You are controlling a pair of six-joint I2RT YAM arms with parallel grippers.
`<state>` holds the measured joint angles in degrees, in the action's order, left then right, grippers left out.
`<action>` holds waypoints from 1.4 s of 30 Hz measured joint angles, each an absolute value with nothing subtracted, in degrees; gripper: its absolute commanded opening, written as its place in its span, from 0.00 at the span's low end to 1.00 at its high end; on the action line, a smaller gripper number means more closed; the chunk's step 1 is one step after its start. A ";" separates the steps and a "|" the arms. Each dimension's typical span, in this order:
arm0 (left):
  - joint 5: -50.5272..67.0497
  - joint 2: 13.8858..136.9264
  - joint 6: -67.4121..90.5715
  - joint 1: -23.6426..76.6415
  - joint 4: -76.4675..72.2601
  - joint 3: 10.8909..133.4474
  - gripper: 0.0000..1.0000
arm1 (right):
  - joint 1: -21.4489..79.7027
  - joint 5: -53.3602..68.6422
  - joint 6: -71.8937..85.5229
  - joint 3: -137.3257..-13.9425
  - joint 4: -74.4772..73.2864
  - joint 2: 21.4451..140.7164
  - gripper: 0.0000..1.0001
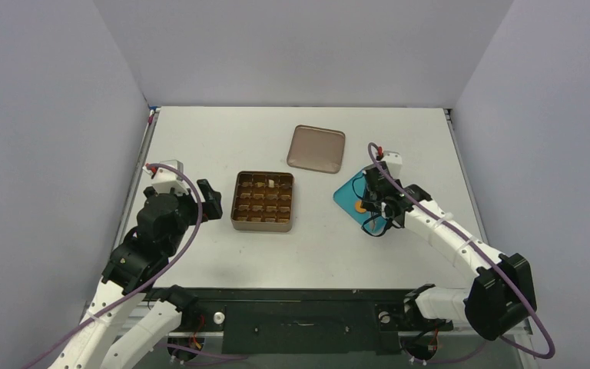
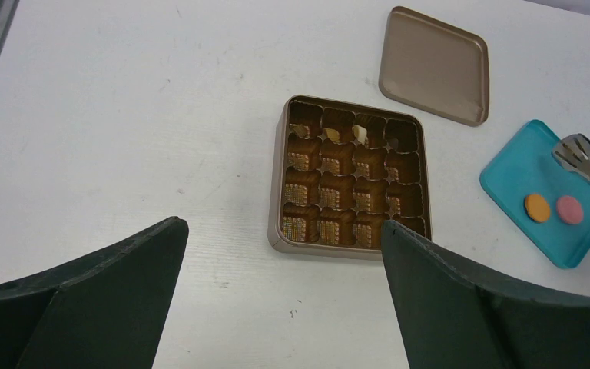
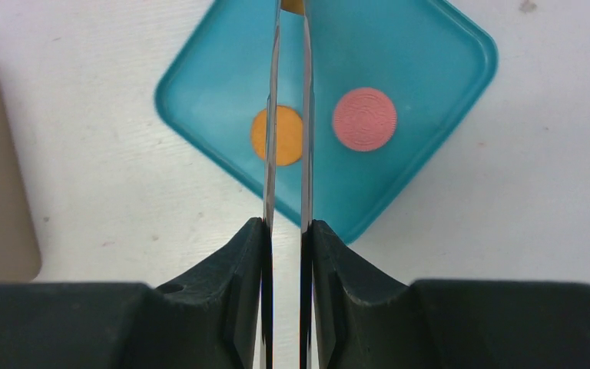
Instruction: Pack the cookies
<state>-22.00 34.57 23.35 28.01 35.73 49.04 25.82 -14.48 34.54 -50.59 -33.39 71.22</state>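
Right wrist: right gripper (image 3: 286, 227) clamps metal tongs (image 3: 306, 77) over round orange cookie (image 3: 288, 137) beside ridged pink cookie (image 3: 364, 119).

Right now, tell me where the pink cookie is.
In the right wrist view the pink cookie lies flat on the teal plate, on the right side of the table, just right of the orange cookie and not touching it.

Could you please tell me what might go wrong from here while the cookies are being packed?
1. The right gripper has its jaws shut on thin metal tongs over the flat orange round cookie; the narrow tips may slip off it.
2. The pink round cookie lies close by on the teal square plate and could get knocked.
3. The brown gridded tin has small cells; a drop may miss.
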 measured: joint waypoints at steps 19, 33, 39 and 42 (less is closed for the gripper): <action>-22.04 34.81 23.33 28.01 35.75 49.04 0.97 | 49.36 -17.17 30.41 -70.17 -37.69 80.16 0.17; -22.09 35.00 23.35 28.01 35.73 49.04 0.97 | 61.36 -15.77 26.46 -82.17 -36.53 94.74 0.18; -22.28 34.96 23.35 28.01 35.75 49.04 0.97 | 63.05 -14.72 25.89 -87.26 -35.94 100.14 0.18; -22.35 34.89 23.33 28.01 35.75 49.04 0.97 | 63.16 -14.48 25.69 -89.19 -35.64 101.91 0.18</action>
<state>-22.35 34.89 23.33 28.01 35.75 49.04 63.16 -14.48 25.69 -89.19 -35.64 101.91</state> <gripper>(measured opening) 0.968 0.228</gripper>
